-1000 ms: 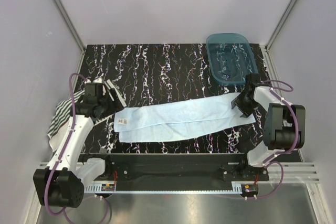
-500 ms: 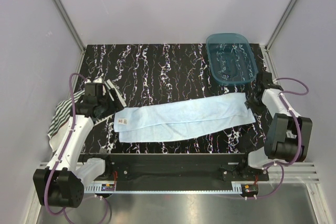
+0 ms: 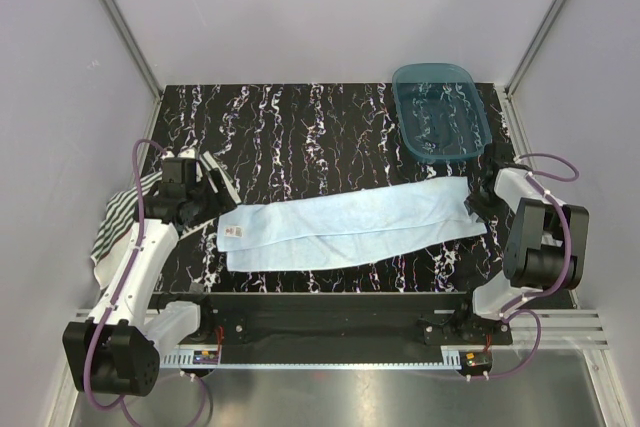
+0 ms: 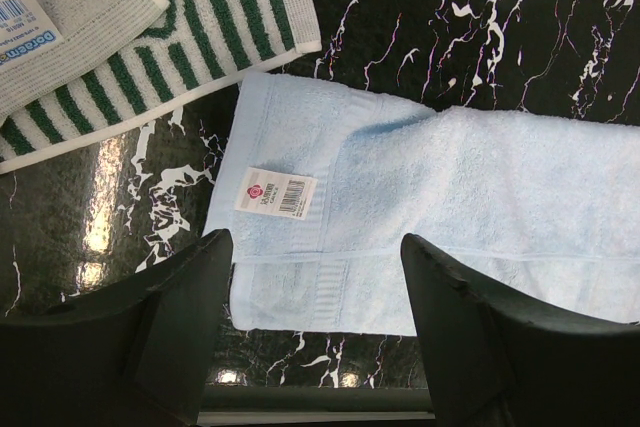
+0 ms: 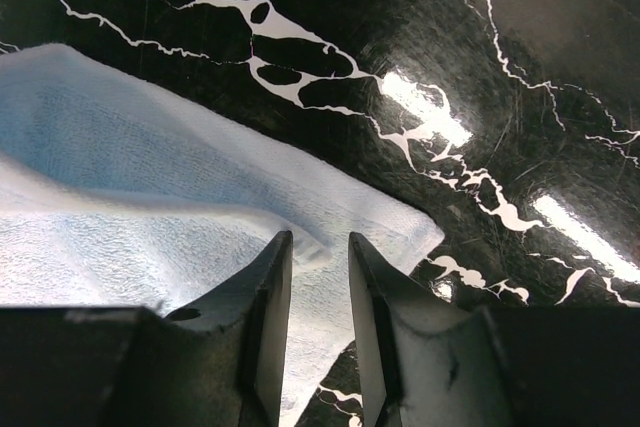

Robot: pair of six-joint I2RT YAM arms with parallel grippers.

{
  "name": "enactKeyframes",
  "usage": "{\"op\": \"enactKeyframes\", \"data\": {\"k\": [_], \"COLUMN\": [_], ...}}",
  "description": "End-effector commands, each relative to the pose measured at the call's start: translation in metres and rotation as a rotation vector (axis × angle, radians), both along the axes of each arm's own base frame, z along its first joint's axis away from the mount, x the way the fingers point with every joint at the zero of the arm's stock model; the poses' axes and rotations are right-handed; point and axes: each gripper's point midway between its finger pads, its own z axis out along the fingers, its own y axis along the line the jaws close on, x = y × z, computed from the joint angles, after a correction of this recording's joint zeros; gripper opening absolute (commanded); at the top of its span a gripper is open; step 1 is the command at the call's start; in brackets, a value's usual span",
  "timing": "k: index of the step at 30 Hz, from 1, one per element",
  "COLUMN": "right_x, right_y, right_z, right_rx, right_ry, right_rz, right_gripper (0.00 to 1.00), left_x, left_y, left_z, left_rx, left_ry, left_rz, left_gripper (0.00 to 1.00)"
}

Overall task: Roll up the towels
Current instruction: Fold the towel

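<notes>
As right fingers (image 5: 272,287) narrowed, they withdrew.

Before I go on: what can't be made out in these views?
Striped towel: top view, left arm covers much of it; left wrist view, frame edge cuts it off.
Right hand: whether it pinches the blue towel is unclear; top view, the right arm blocks it.
Blue towel's label: print too small.

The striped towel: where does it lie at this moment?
In the top view the striped towel lies at the left edge of the table, next to the left end of the light blue towel.
</notes>
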Motion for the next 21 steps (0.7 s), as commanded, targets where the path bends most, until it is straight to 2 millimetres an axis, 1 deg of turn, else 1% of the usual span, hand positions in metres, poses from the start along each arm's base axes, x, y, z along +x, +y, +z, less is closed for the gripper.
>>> {"op": "enactKeyframes", "data": {"k": [1,10,15,20,21], "right_x": [0.005,0.005,0.005,0.004,0.003], "right_y": [0.002,0.007,0.007,0.005,0.005], "right_z": [-0.004,-0.013,-0.012,-0.003,0.001], "right_rx": [0.007,0.038,0.040,0.022,0.019], "right_ry": [-0.015,-0.010,-0.011,-0.015,-0.016], "right_rz": [0.019,0.018,0.021,0.030,0.039], "right_gripper": [0.35,0.33,0.23,0.18,0.14], "left_x": [0.003,0.004,0.004,0.003,0.003], "left_y": [0.002,0.002,0.002,0.003,0.003], "left_z": [0.007,0.007,0.007,0.007,0.007], "left_rx": [0.012,0.013,0.013,0.019,0.018], "left_ry": [-0.036,-0.036,-0.038,-0.036,-0.039], "left_rz": [0.000,0.001,0.003,0.008,0.009], "left_gripper": [0.74,0.74,0.74,0.74,0.74]}}
